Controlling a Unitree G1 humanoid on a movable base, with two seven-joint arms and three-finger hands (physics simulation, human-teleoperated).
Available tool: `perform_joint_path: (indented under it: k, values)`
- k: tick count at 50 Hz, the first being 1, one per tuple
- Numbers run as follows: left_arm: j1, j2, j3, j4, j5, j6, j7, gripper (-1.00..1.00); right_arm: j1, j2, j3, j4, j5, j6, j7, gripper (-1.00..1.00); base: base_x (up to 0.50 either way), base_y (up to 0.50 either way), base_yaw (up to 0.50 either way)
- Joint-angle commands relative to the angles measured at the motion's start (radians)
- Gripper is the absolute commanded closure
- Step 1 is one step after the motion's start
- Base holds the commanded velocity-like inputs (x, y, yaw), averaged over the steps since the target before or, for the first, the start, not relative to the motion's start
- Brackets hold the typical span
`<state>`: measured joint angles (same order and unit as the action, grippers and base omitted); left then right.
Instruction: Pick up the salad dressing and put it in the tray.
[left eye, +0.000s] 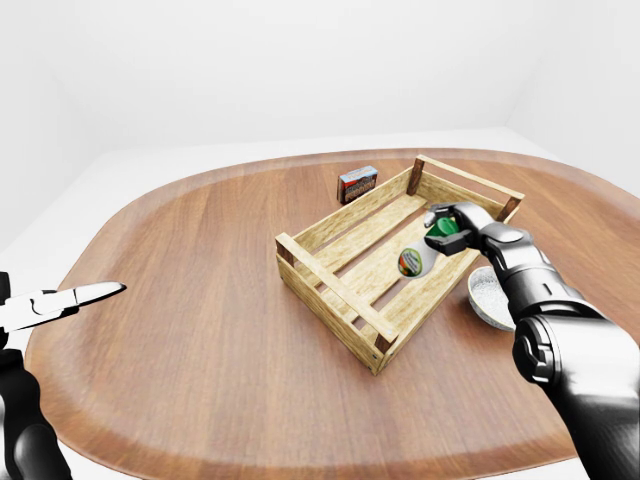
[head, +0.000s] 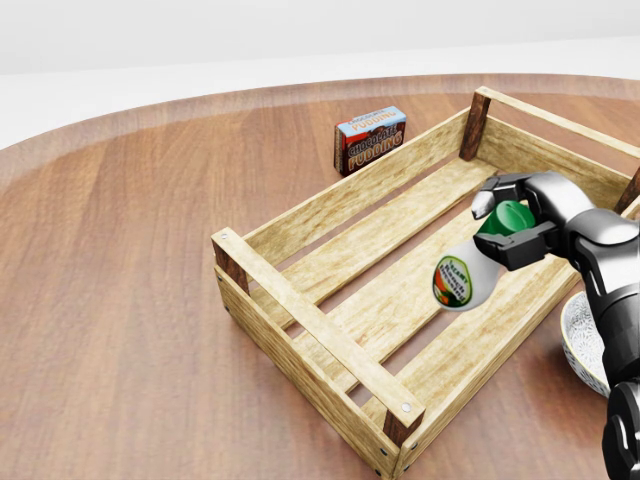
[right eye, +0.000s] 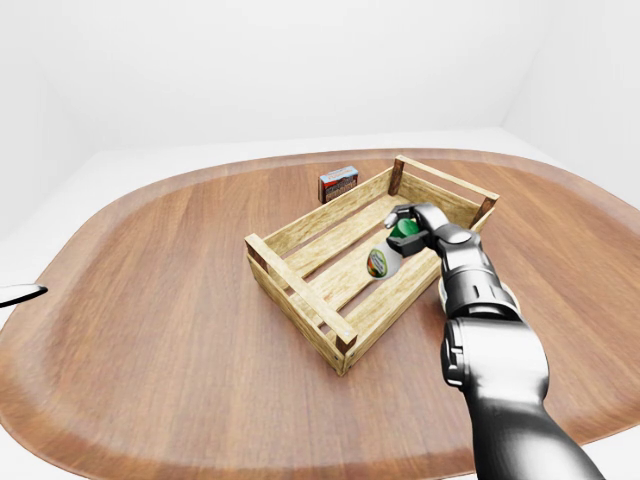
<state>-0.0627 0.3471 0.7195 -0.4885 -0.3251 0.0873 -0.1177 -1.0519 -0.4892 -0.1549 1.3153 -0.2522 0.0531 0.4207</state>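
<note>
The salad dressing bottle (head: 462, 280) is white with a green cap and a red-green label. My right hand (head: 515, 225) is shut round its cap and neck and holds it tilted, body down and to the left, over the slatted floor of the wooden crate tray (head: 300, 310), near the tray's right side. The bottle hangs just above the slats; I cannot tell if it touches them. My left hand (left eye: 100, 292) is open and empty at the left edge of the left-eye view, far from the tray.
A chocolate pudding box (head: 370, 138) stands just outside the tray's upper-left wall. A grey bowl (head: 585, 340) sits on the round wooden table (left eye: 190, 330) right of the tray, under my right forearm.
</note>
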Motion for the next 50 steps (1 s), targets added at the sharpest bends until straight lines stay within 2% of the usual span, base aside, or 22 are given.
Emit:
perform_joint_path:
  k: [1,12,17,26,30,36,50]
  values:
    - [0.001,-0.001,0.001,0.000,-0.001,0.000,0.001,-1.00,0.015,0.001,-0.037,0.007,0.032,-0.052,-0.137,1.00,0.00,0.00,0.00]
    - [0.002,-0.001,0.000,0.004,-0.002,0.000,0.000,-1.00,0.030,0.009,-0.026,0.012,-0.020,-0.070,-0.167,1.00,0.00,0.00,0.00]
    - [0.002,-0.003,-0.003,0.009,0.002,0.000,0.001,-1.00,0.037,0.015,-0.028,0.017,-0.024,-0.052,-0.137,1.00,0.00,0.00,0.00]
    - [0.005,-0.006,-0.008,0.015,0.006,0.000,-0.002,-1.00,0.029,0.004,-0.006,0.019,-0.075,0.021,-0.047,1.00,0.00,0.00,0.00]
    - [0.005,-0.006,-0.006,0.010,0.005,0.000,-0.002,-1.00,0.039,0.004,-0.004,0.020,-0.092,0.019,0.011,1.00,0.00,0.00,0.00]
    - [0.005,-0.005,-0.003,0.006,0.004,0.000,-0.002,-1.00,0.035,-0.004,-0.010,0.021,-0.108,0.034,0.028,1.00,0.00,0.00,0.00]
    - [0.006,-0.008,-0.004,0.003,0.007,0.000,-0.005,-1.00,0.012,-0.016,0.002,0.023,-0.170,0.034,0.064,1.00,0.00,0.00,0.00]
